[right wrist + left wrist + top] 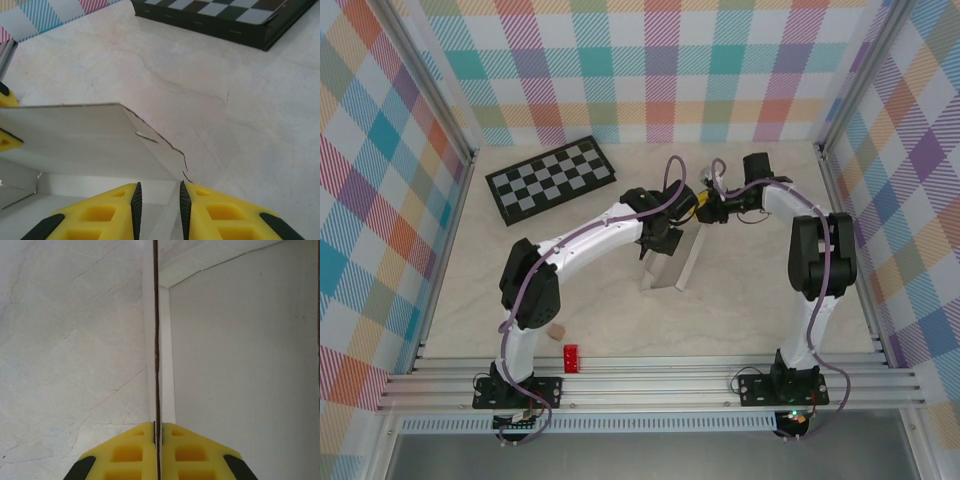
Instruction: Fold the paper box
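At centre of counter (590, 320), white paper box (667, 268) half-raised: thin walls upright, flaps creased. Left claw (157, 426) clamped tight on one wall's edge; right claw (157, 192) slightly parted, close over another flap.

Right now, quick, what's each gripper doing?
Left gripper: shut on the white cardboard paper box, pinching its upright wall.
Right gripper: open, gripping nothing visible.

One paper box (672, 262), one checkerboard (550, 180), one red block (571, 357), one tan piece (557, 329).
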